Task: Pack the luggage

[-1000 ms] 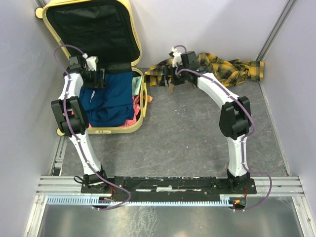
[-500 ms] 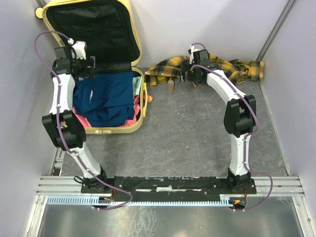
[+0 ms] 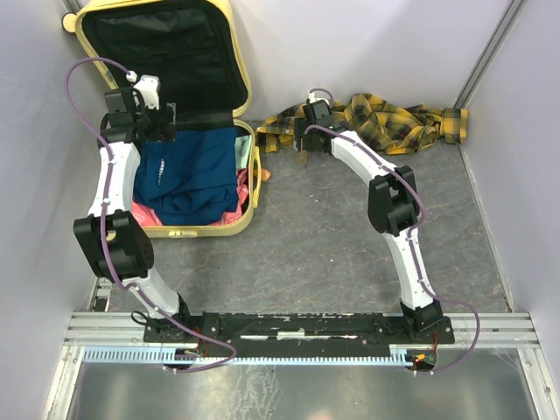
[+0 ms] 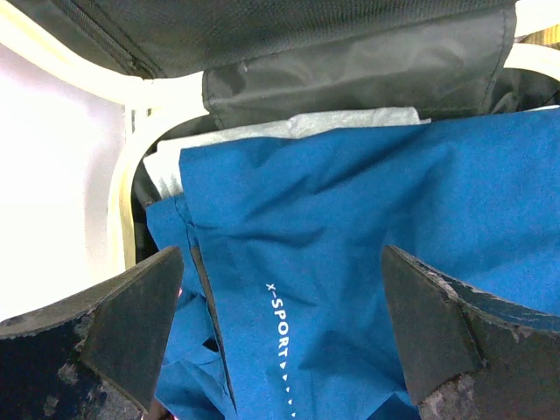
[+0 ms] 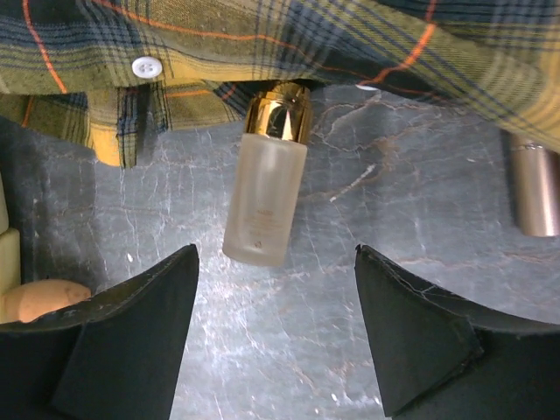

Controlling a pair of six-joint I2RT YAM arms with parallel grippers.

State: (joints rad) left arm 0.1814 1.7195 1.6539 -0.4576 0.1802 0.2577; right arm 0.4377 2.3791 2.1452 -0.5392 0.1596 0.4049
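The luggage (image 3: 198,231) lies open at the back left, its black-lined lid (image 3: 166,52) standing up. A blue garment (image 3: 192,171) printed "X-SPORT" (image 4: 350,219) fills it, with pink cloth (image 3: 241,197) under it. My left gripper (image 3: 159,122) (image 4: 284,324) hangs open over the garment's back edge, holding nothing. My right gripper (image 3: 306,140) (image 5: 276,293) is open just above the floor. A frosted bottle with a gold cap (image 5: 264,188) lies just beyond its fingertips, its cap at the edge of the yellow-and-black plaid shirt (image 3: 385,118) (image 5: 350,44).
A second small metallic bottle (image 5: 534,188) lies to the right of the frosted one. A peach-coloured item (image 3: 265,175) (image 5: 39,299) sits on the floor beside the suitcase's right wall. Walls close in on the left, back and right.
My right gripper swung right over the plaid shirt and then back left, ending low by the frosted bottle with its jaws slightly narrower. My left gripper rose to the suitcase's back edge.
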